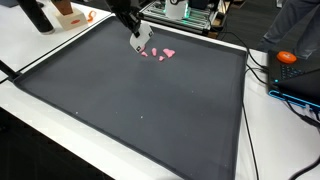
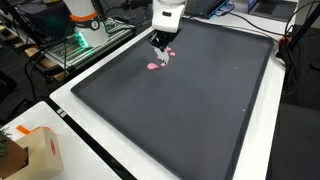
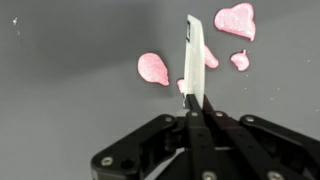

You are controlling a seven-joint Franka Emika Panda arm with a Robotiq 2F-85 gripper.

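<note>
- The robot's black two-fingered gripper had its fingers pressed together on a thin, flat white strip, which looked like plastic. The strip stood edge-on between them and stuck out well past the fingertips.
- In the wrist view the strip pointed up the picture, over a scatter of flat pink soft-looking blobs that lay on a wide dark grey mat.
- A teardrop-shaped blob lay just beside the strip on one side. A larger, rounded blob lay further out on the other side, with a small one below it.
- Another pink piece was partly hidden behind the strip, and a small bit showed close to the fingertips.
- I could not tell from that view whether the strip's tip touched the mat.
- In both exterior views the gripper hung over the far part of the mat, with the strip angled down at the edge of the pink group.
- The mat covered most of a white table.
- A brown cardboard box sat on a near corner of the table, well apart from the gripper.
</note>
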